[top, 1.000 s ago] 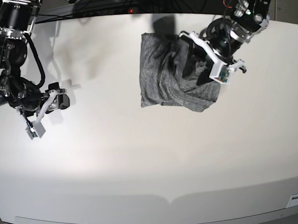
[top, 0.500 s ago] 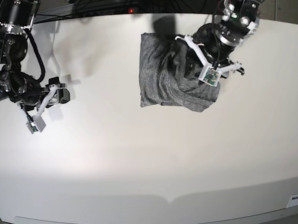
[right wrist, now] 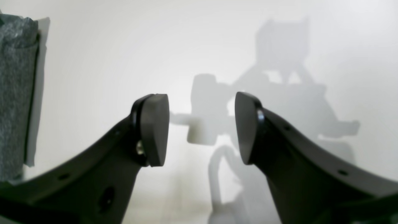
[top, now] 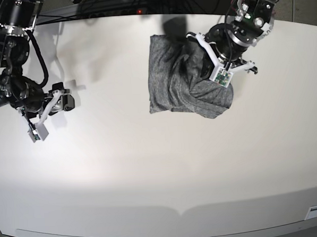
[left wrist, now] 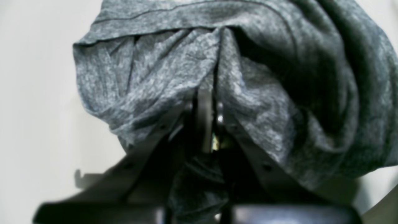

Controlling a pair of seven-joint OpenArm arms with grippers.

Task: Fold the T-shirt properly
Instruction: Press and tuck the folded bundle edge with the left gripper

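We see one T-shirt (top: 178,83) bunched on the desk (top: 150,166), its sleeves hidden; left tool (top: 211,68) pinches its fabric, right tool (right wrist: 202,127) gapes empty.

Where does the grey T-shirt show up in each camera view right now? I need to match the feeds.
Base: T-shirt upper centre-right, bunched under the left gripper.
Left wrist: T-shirt fills the frame, pinched between the shut jaws.
Right wrist: only an edge of it at far left.
Shared landmark: the white table.
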